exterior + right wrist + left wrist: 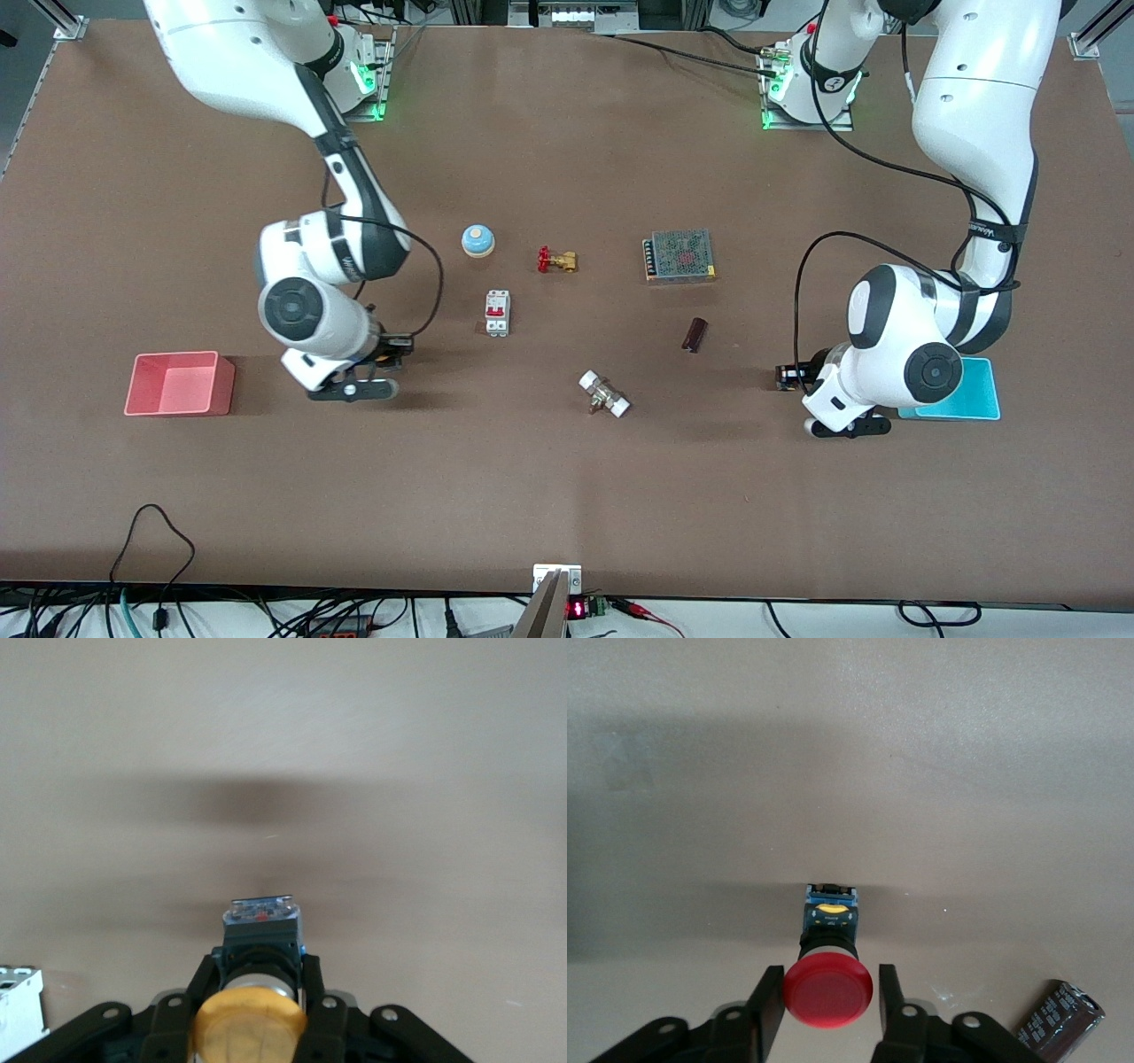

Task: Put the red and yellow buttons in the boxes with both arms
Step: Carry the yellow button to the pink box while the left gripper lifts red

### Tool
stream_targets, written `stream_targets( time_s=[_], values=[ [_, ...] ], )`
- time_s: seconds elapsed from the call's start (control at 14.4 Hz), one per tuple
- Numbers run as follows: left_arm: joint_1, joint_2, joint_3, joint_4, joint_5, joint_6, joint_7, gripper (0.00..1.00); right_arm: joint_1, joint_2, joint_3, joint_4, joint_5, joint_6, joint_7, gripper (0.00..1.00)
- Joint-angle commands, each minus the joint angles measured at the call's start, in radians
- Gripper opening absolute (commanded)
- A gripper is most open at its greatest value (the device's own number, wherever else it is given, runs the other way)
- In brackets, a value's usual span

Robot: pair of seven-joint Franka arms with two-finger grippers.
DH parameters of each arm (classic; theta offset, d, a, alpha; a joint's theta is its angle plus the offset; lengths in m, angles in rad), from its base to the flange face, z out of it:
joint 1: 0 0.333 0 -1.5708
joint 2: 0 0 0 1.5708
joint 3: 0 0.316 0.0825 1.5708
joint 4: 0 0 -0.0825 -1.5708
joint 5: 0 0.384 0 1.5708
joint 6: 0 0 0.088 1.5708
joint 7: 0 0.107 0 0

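Note:
The red button [828, 992] stands upright on the table, cap toward the wrist camera. It also shows in the front view [783, 376] beside the cyan box [961, 403]. My left gripper [828, 979] [791, 377] is low at the table and open. Its fingers [769, 1001] stand on either side of the red cap, with a small gap on one side. My right gripper [260, 970] [392, 347] is shut on the black body of the yellow button [251, 1028] [400, 342]. It is beside the pink box [223, 385], toward the table's middle.
A white-and-red breaker [497, 312] [18, 1010], a blue-and-white bell [477, 240], a brass valve [557, 260] and a mesh-topped power supply [679, 255] lie mid-table. A dark cylinder [694, 334] [1059, 1023] and a white fitting [604, 394] lie nearer the camera.

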Motion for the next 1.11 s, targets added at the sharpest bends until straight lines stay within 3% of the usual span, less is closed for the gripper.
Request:
stream_targets(
  time_s=[0.0,0.21,0.63,1.04],
  values=[
    [-0.004,-0.014,0.005,0.001,0.015,0.004,-0.010,0.35,-0.073,-0.056,-0.055,0.036,-0.003,-0.092,-0.068,0.27],
    [0.010,-0.037,0.005,0.007,0.013,-0.005,-0.007,0.28,-0.162,-0.053,-0.104,0.084,-0.003,-0.144,-0.203,0.27],
    [0.061,-0.097,0.014,0.020,0.015,-0.016,0.013,0.23,-0.360,0.023,-0.106,0.125,-0.014,-0.115,-0.461,0.27],
    [0.154,-0.132,0.034,0.048,0.038,-0.088,0.156,0.23,-0.389,0.088,-0.106,0.128,-0.026,-0.021,-0.478,0.27]
  ],
)
